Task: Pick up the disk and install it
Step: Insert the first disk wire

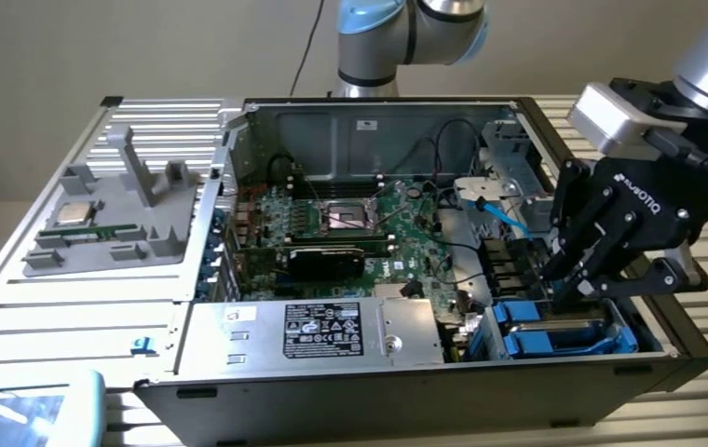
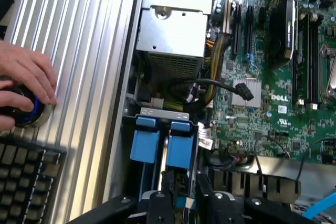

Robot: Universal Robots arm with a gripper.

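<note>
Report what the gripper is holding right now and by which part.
Cannot be told: the gripper sits at the disk in the case's drive bay, its fingertips hidden.

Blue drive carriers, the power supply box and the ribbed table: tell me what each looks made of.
The blue drive carriers look like moulded plastic: saturated, even colour with a soft sheen. The power supply box looks like bare sheet metal, dull silver-grey with a black printed label. The ribbed table appears to be extruded aluminium, judging by its pale brushed finish and straight parallel grooves, though that alloy is a guess.

Bright blue disk (image 2: 178,153) carrier, green motherboard (image 1: 367,219), black claw (image 1: 568,296)
</note>
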